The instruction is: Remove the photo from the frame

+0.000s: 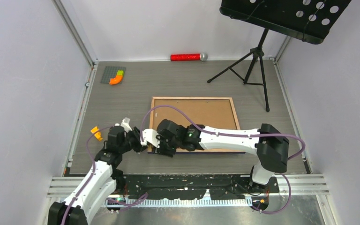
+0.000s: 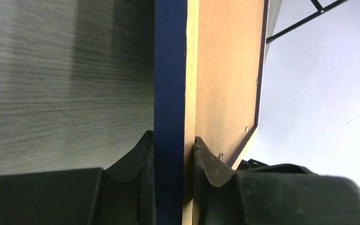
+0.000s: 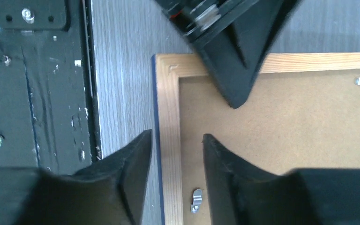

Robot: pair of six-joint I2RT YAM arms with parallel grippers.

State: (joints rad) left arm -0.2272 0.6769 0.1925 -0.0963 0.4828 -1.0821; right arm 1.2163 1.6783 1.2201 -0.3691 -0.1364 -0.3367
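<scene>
The frame [image 1: 194, 99] is face down, its near-left part held up off the grey table, its pale wood back rail around the brown backing board [image 1: 201, 115]. The photo is hidden under that board. My left gripper [image 1: 145, 143] is shut on the frame's near-left corner. In the left wrist view its jaws [image 2: 173, 140] press both sides of the dark blue rail [image 2: 170, 70]. My right gripper [image 1: 155, 149] stands open at the same corner. In the right wrist view its fingertips [image 3: 176, 138] straddle the wood rail [image 3: 168, 117] without touching it. A metal turn clip [image 3: 196, 200] sits on the backing board [image 3: 286, 131].
A music stand [image 1: 262, 56] stands on its tripod at the back right. A red cylinder with a silver end [image 1: 186, 57] lies at the back wall. A grey plate with an orange piece [image 1: 115, 75] sits back left. The black mounting strip [image 3: 33, 93] borders the near edge.
</scene>
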